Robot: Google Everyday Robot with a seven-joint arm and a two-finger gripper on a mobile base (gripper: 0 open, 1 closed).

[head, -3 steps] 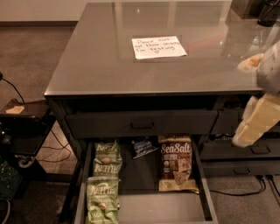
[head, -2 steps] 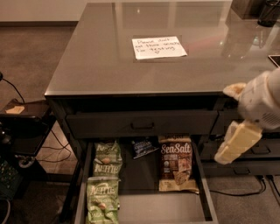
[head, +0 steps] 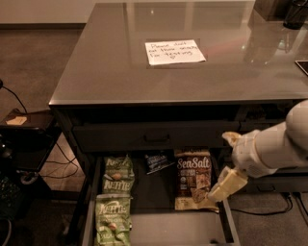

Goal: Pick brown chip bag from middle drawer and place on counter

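K: Pincer (head: 221, 168) is lower and further left than 0.7 s ago. It was off the drawer's right side; now its lower finger (head: 225, 185) overlaps the bottom right corner of the brown chip bag (head: 191, 175).
M: Contact?
K: Cannot tell. The tip sits over that corner in view, but touching or just above is unclear.
M: Pincer state?
K: Spread. Two pale fingers well apart, one high near the closed drawer front (head: 154, 137), one low at the bag. Nothing between them.
M: Bag position?
K: Unchanged. It lies flat in the pulled-out middle drawer (head: 168, 228), right side, near the right wall, "Sea Salt" lettering up, tan edge toward the open end.
M: Other contents?
K: Two green Kettle bags (head: 118, 173) along the left side, one behind the other. Small dark blue bag (head: 158, 161) at the back, between the greens and the brown one.
M: Worktop?
K: Worktop (head: 106, 77) sits above, glossy grey, with a white handwritten note (head: 174, 52) near its middle. Dark items (head: 293, 12) at the back right corner, too cropped to identify.
M: Arm?
K: White arm (head: 284, 144) enters from the right edge, below worktop level.
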